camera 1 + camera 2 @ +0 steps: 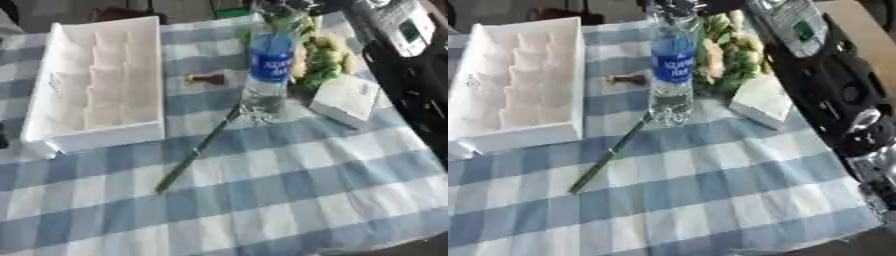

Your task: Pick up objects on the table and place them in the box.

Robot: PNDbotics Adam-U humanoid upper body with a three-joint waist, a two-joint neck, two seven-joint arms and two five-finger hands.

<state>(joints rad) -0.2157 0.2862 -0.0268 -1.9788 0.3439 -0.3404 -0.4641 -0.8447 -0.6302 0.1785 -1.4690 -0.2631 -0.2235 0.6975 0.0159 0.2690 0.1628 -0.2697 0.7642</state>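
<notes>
A white box with moulded compartments lies open at the table's ten o'clock on a blue-and-white checked cloth, and nothing can be seen in it yet. At about twelve o'clock a clear water bottle with a blue label is upright, its cap end up where the right hand comes in from the top edge; the fingers appear to close round the cap or neck, though whether they truly pinch it I cannot tell, as they blur into the dark background. The right arm runs down the three o'clock side, black with a silver wrist. The left hand shows in neither view. A long green stem lies slantwise from the bottle's base toward seven o'clock, its flowers bunched behind the bottle. A small brown thing sits between box and bottle, and a white packet lies at two o'clock, just beside the flowers. The bottle looks light, being largely empty, stiff near the cap but thin and yielding at the middle, and smooth enough to slip; the neck or labelled waist seems the best hold. The stem is soft and easily bent, so it wants taking low on the stalk.
</notes>
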